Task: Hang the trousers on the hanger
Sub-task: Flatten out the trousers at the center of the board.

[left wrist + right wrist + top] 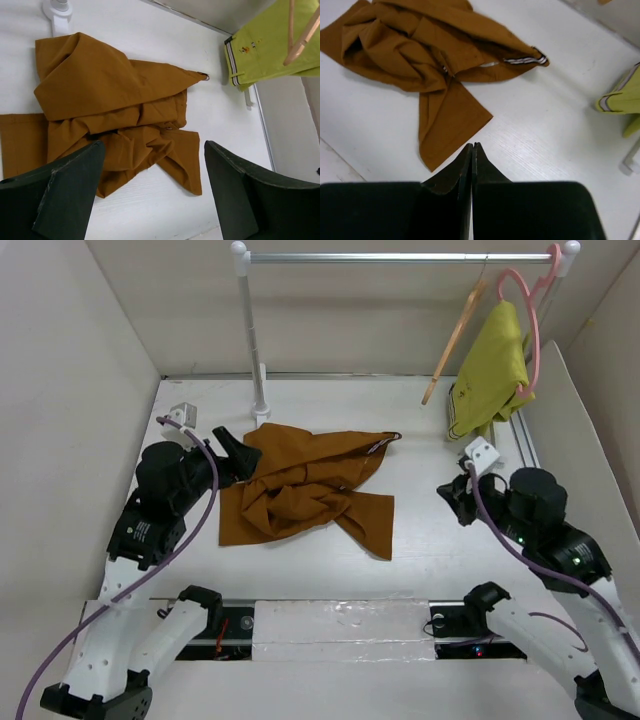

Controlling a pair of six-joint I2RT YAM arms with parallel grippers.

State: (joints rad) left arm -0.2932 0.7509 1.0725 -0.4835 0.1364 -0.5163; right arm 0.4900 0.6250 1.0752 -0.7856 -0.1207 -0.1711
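Observation:
The rust-brown trousers (305,490) lie crumpled on the white table, their white-striped waistband (522,60) turned toward the back right. They also show in the left wrist view (110,115) and the right wrist view (420,50). The thin wooden hanger (455,335) hangs from the rail at the back right; it also shows in the left wrist view (300,35). My left gripper (232,452) is open and empty at the trousers' left edge. My right gripper (447,498) is shut and empty, right of the trousers over bare table.
A metal clothes rail (400,257) on a white post (252,335) spans the back. A pink plastic hanger (530,315) holds a yellow-green garment (492,370) beside the wooden hanger. White walls enclose the table on three sides.

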